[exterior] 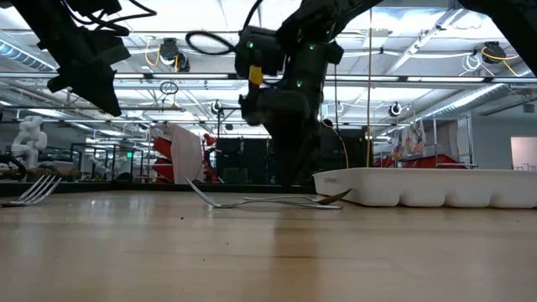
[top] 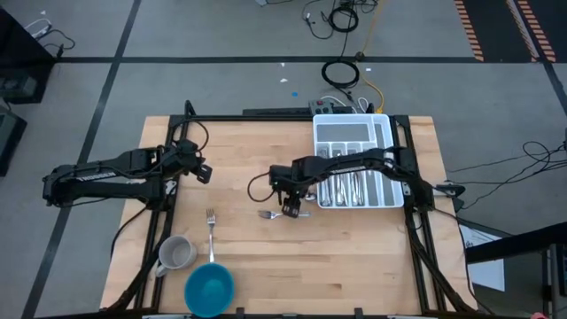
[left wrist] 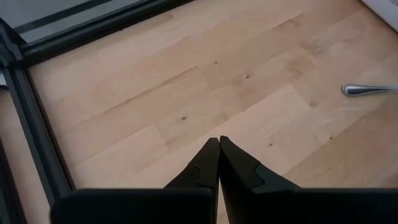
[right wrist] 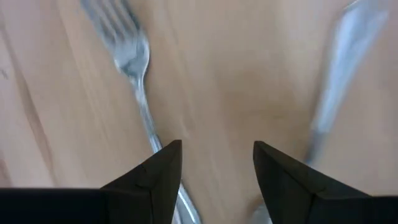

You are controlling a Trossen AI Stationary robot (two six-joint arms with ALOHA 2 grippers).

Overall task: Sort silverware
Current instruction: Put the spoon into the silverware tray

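The left gripper [top: 205, 172] waits at the counter's left, jaws closed and empty. One fork [top: 211, 229] lies beside the mug [top: 176, 253]. At centre, the right gripper [top: 291, 211] hovers over another fork [top: 273, 213], jaws apart, holding nothing. Much silverware already fills the tray [top: 390, 168] far right; at least two pieces remain.

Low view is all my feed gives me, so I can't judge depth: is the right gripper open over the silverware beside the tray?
Observer: Yes, open. The right gripper hangs low over the table, a fork beside one finger and a blurred second piece beside the other. Nothing is held.
Operator: And the left gripper?
Observer: The left gripper is shut and empty, above bare wood on the table's left part.
Operator: Anything near the other fork?
Observer: A grey mug and a blue bowl sit close to that lone fork.
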